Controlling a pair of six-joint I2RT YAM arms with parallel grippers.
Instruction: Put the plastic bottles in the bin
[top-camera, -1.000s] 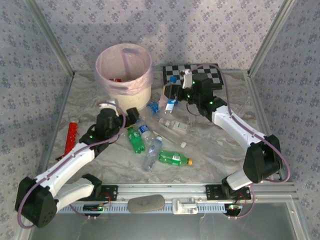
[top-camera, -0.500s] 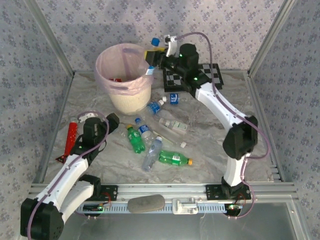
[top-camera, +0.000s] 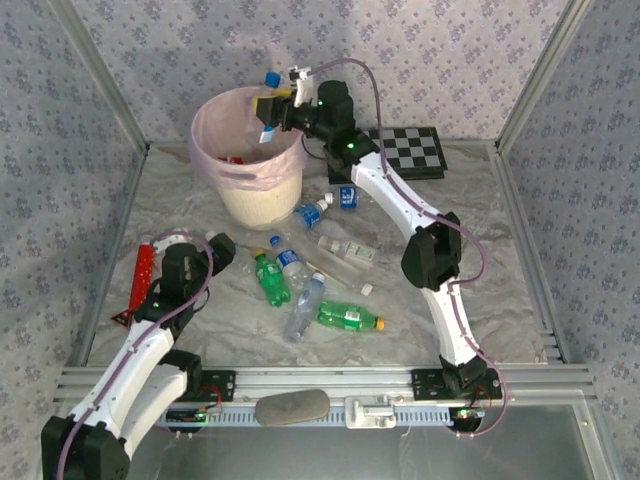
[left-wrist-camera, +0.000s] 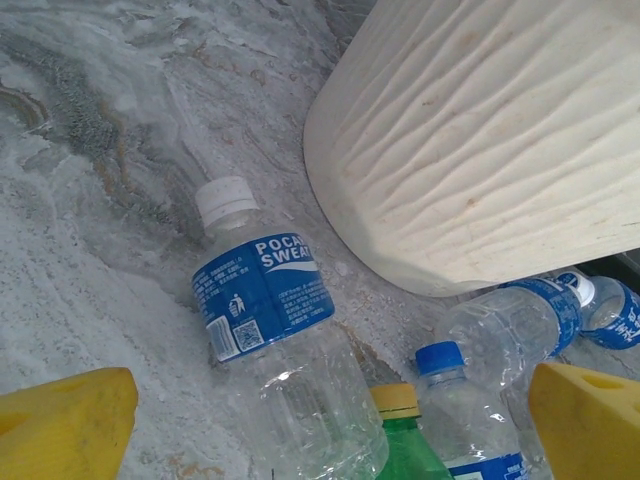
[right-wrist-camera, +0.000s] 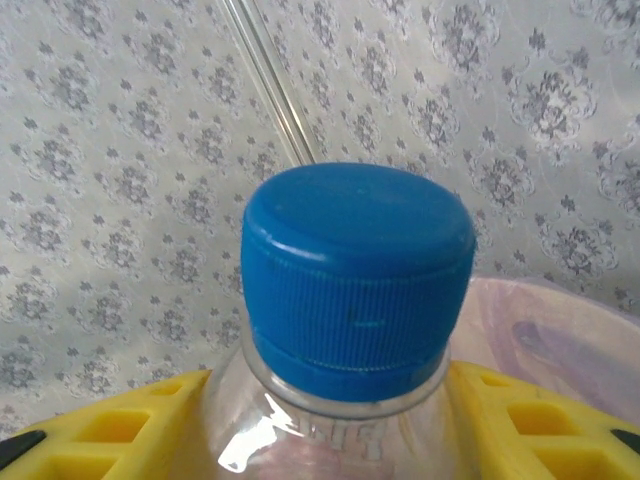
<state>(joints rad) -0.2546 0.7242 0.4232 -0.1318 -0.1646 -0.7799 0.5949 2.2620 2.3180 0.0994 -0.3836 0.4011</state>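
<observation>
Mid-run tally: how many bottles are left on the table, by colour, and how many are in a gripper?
Green bottles: 2
Clear bottles: 7, one by the left gripper
Blue-capped bottle in the right gripper: 1
Total: 10

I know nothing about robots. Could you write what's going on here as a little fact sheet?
Right tool: shut on a clear blue-capped bottle, held up at the bin's rim
Left tool: open, low over the table, a Pocari Sweat bottle lying in front of it
Bin: cream, pink liner, something red inside
Bottles on the table: several, clear and green, lying between the arms
Also there: chessboard at the far side, right of the bin
</observation>
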